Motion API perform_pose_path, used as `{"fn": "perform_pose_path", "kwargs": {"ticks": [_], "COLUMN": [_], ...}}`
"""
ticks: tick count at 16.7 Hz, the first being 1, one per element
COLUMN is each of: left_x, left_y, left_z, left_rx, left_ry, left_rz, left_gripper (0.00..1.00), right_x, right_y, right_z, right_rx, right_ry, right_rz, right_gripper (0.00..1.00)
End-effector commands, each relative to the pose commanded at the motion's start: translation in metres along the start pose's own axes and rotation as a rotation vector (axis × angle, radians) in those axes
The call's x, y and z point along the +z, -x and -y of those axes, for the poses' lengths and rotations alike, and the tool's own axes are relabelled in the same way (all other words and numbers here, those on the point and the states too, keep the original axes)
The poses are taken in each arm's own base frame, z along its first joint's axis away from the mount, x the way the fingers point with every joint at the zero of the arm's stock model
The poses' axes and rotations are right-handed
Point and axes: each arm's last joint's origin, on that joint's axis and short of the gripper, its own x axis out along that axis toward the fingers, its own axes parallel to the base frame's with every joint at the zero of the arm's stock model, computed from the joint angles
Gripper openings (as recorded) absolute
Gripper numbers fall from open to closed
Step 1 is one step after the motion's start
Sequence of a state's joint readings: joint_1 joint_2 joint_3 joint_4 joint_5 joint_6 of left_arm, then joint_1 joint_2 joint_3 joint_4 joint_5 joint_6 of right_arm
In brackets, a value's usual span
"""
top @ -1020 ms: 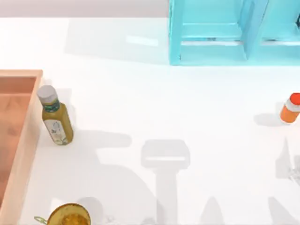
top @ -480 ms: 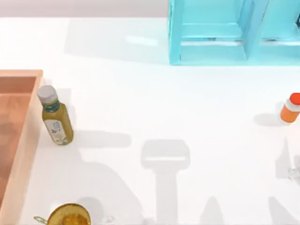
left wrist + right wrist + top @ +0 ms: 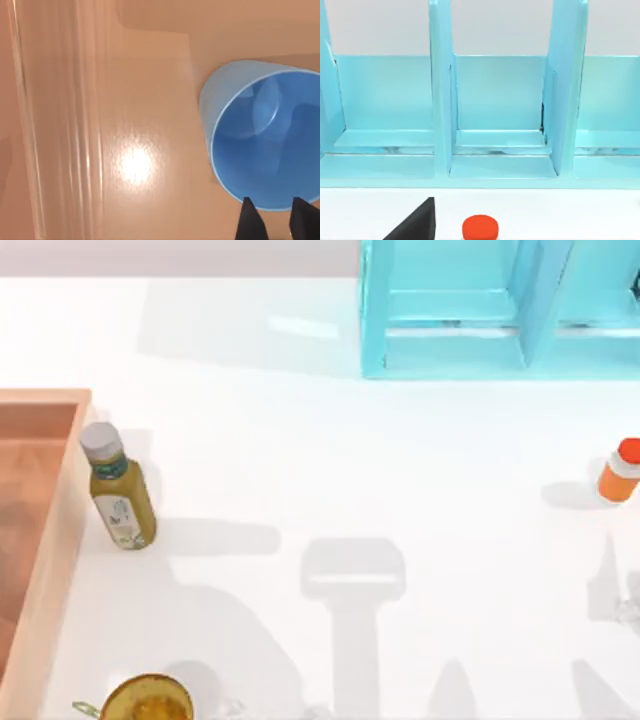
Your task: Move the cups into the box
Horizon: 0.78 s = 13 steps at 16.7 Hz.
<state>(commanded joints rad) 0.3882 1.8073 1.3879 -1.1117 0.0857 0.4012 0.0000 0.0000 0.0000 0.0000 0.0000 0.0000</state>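
A blue cup [image 3: 260,135] stands upright on the light wooden floor of the box [image 3: 140,90], its mouth facing the left wrist camera. My left gripper [image 3: 278,220] hovers above the cup's near rim, open, with bare wood showing between its two dark fingertips [image 3: 251,220]. In the top view the box [image 3: 55,540] lies at the table's left edge, with only its right wall and a strip of floor visible. A dark part of my right gripper [image 3: 415,222] faces the shelf, close to the orange bottle.
A yellow-green bottle [image 3: 118,490] with a grey cap stands just right of the box wall. An amber glass vessel [image 3: 148,702] sits at the front edge. An orange bottle [image 3: 620,470] [image 3: 480,227] stands at the far right. A cyan shelf frame [image 3: 450,310] [image 3: 440,100] lines the back.
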Motion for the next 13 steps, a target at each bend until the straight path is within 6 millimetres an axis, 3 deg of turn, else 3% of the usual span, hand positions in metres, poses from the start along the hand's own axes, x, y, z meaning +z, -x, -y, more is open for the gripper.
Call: {"fn": "perform_pose_path", "kwargs": {"ticks": [7, 13], "left_x": [0.0000, 0.0000], "left_y": [0.0000, 0.0000], "left_z": [0.0000, 0.0000], "left_rx": [0.000, 0.000], "left_ry": [0.000, 0.000], "left_rz": [0.000, 0.000], "left_gripper": [0.98, 1.00], "right_x": [0.0000, 0.0000], "right_y": [0.0000, 0.0000], "right_z": [0.0000, 0.0000], "right_rx": [0.000, 0.000], "right_ry": [0.000, 0.000], "right_rz": [0.000, 0.000], "right_gripper": [1.00, 1.00]}}
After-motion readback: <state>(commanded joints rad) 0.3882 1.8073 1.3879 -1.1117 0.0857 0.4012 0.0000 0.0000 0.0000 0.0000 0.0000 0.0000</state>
